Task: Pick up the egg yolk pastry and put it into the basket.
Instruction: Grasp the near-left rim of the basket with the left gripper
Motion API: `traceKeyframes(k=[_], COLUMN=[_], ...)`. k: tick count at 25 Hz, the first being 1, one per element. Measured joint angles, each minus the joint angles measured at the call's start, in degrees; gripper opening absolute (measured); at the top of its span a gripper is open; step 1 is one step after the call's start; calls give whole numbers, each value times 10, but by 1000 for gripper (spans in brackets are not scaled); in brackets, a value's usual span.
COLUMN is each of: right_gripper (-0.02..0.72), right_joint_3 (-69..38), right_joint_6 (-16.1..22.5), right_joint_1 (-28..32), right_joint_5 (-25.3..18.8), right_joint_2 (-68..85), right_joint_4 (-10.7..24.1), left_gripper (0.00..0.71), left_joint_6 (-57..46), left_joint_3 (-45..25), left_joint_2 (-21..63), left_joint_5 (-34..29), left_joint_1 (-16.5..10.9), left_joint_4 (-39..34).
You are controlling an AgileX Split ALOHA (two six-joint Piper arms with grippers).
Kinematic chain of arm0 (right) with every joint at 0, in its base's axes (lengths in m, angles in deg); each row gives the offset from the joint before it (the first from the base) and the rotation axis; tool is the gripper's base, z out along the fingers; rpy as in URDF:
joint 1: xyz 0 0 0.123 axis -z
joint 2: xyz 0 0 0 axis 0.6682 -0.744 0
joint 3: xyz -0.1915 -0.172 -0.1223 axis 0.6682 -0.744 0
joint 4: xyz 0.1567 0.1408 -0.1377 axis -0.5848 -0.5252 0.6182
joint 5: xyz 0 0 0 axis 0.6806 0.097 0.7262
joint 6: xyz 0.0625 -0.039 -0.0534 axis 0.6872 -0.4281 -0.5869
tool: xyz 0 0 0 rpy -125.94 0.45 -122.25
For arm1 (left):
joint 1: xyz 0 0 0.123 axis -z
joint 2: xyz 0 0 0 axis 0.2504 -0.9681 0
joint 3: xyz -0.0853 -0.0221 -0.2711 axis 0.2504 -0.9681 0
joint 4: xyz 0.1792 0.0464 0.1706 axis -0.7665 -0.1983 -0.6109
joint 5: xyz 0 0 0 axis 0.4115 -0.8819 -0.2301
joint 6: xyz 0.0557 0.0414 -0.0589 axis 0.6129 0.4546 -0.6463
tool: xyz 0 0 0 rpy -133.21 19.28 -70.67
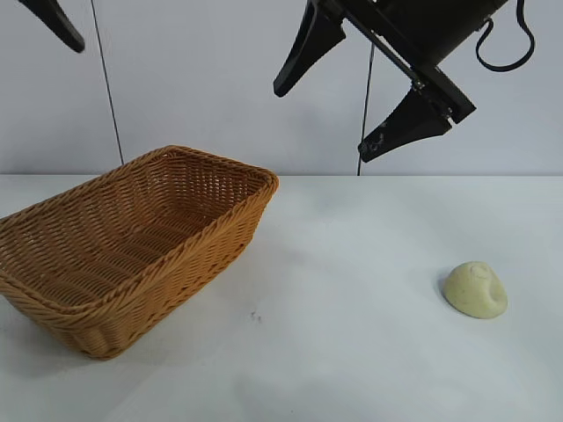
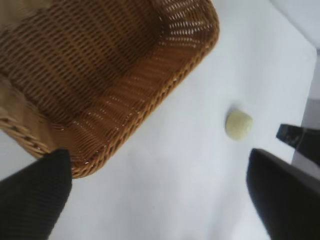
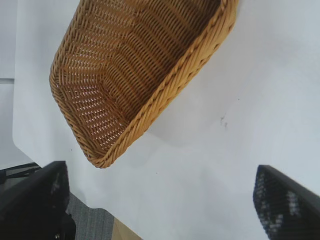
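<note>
The egg yolk pastry [image 1: 476, 289] lies on the white counter [image 1: 352, 352], at the right side in the exterior view, well apart from the basket [image 1: 123, 251] at the left. Nothing touches it.

The right tool [image 1: 347, 97] hangs high above the counter, between the basket and the pastry, with its two fingers spread wide and nothing between them. Of the left tool [image 1: 54, 22] the exterior view shows only one dark finger at the upper left corner. The left wrist view shows more: the left tool's fingers [image 2: 32, 195] stand wide apart, and both basket and pastry [image 2: 238, 124] appear below. The right wrist view shows the basket [image 3: 145, 75] but not the pastry.
</note>
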Motion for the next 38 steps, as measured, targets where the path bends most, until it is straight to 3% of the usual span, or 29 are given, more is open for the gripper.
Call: traceKeyframes(k=[3,10,13,22,29,38], right_gripper=[694,694,694,694,694,694], right_joint_3=[0,0,0,0,0,0], right_joint_6=[0,0,0,0,0,0], right_joint_1=[0,0,0,0,0,0], right_joint_5=[0,0,0,0,-1,-1], right_joint_2=[0,0,0,0,0,0], right_joint_4=[0,0,0,0,0,0], left_gripper=[696,696,696,696,696,696], left_joint_6=[-73,-278,-354,-398,-398,-395], left_joint_3=[0,-43,-72,-117,-117,-117], left_joint_2=[7,7,7,-3,-86,-201], left_joint_5=[-13,-13,9,88,110,174], left_joint_1=[8,76,87,88,87,42], left_joint_4=[-42,-199,-236,-246,-256,-251])
